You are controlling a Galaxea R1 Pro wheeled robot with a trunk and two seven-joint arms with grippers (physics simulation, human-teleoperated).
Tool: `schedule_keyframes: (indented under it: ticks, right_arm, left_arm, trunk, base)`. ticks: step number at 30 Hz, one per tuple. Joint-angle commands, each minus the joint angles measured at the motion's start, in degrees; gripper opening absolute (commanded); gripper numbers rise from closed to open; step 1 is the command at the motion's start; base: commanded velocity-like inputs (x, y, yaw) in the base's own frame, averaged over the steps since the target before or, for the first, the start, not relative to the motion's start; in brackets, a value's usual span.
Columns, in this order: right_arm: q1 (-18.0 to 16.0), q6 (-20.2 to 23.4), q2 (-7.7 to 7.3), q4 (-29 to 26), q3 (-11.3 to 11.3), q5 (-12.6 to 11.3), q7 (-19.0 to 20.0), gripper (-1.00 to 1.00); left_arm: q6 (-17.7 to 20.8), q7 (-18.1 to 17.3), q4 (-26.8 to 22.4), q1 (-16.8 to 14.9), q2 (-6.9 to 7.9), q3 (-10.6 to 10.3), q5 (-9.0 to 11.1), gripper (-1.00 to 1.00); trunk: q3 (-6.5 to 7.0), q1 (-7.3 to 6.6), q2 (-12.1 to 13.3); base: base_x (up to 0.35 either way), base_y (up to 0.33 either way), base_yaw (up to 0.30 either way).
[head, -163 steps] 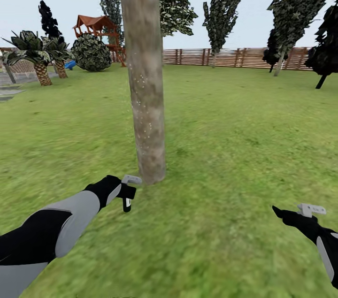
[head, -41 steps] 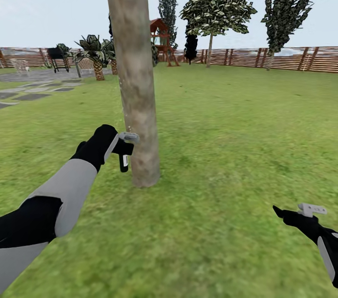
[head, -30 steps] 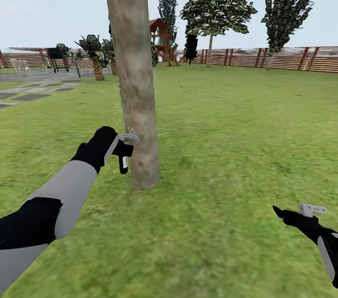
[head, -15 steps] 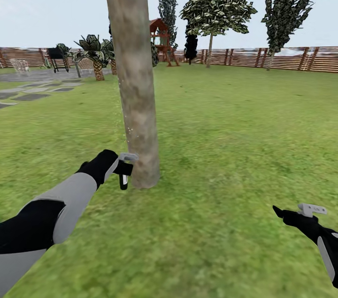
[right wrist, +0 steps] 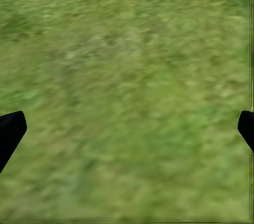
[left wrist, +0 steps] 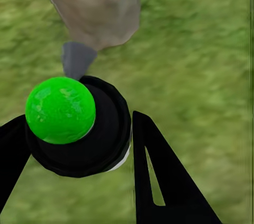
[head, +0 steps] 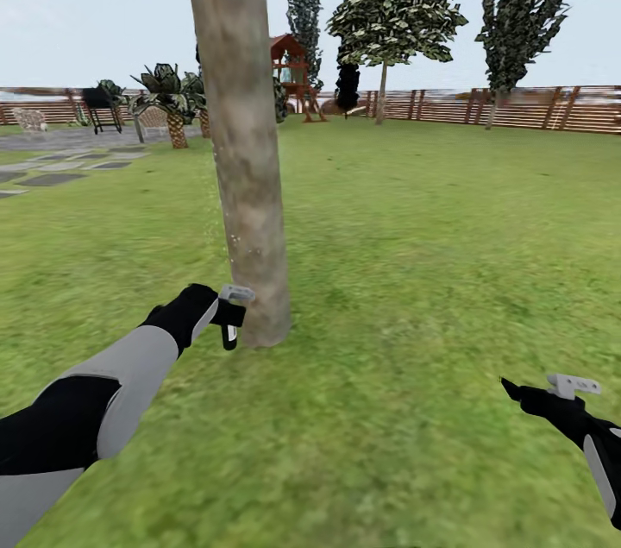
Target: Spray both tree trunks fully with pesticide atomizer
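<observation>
In the head view a thick beige-grey mottled tree trunk point(head: 244, 151) rises from the grass floor point(head: 405, 272), with pale specks along its left edge. Low beside the trunk's base, my left gripper point(head: 226, 319) is shut on the pesticide atomizer point(head: 229, 330), a black bottle with a grey spray head touching or nearly touching the bark. The left wrist view shows the atomizer point(left wrist: 100, 139) between black fingers point(left wrist: 156, 181), a green ball on it, grey nozzle toward the trunk point(left wrist: 98, 7). My right gripper point(head: 561, 388) hangs open over grass at the lower right, empty; its fingertips point(right wrist: 10, 134) stand far apart.
A brown slat fence point(head: 517, 108) closes the lawn at the back. Leafy trees point(head: 397, 9) stand before it, with a red play tower point(head: 293, 69), palms point(head: 172, 99) and grey paving stones point(head: 52, 173) at the far left. Open grass spreads to the right of the trunk.
My left gripper has moved slightly down the trunk with the atomizer, staying near the base. The view has shifted slightly. The right arm has kept still.
</observation>
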Motion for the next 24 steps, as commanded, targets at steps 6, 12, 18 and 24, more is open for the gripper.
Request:
schedule_keyframes:
  ticks: [6,12,18,24]
  right_arm:
    - [-0.02,0.00,0.00,0.00,0.00,0.02,0.00,1.00]
    - [0.00,0.00,0.00,0.02,0.00,0.02,0.00,1.00]
    - [0.01,0.00,-0.02,0.01,0.00,0.02,0.00,1.00]
    - [-0.01,0.00,-0.01,0.04,0.00,0.02,0.00,1.00]
  left_arm:
    - [0.48,0.01,0.22,0.00,0.00,-0.03,0.13,-1.00]
    - [1.96,0.03,2.00,0.02,0.41,-0.03,0.06,-1.00]
    - [2.89,0.09,2.20,0.01,0.31,-0.10,-0.03,-1.00]
    - [3.00,0.09,2.28,0.03,0.26,-0.11,0.04,-1.00]
  trunk:
    - [0.00,0.00,0.00]
    - [0.00,0.00,0.00]
    - [0.00,0.00,0.00]
    - [0.00,0.00,0.00]
  base:
    - [0.101,0.076,-0.079]
    - [0.061,0.053,-0.002]
    - [0.066,-0.002,0.000]
    - [0.091,-0.020,-0.003]
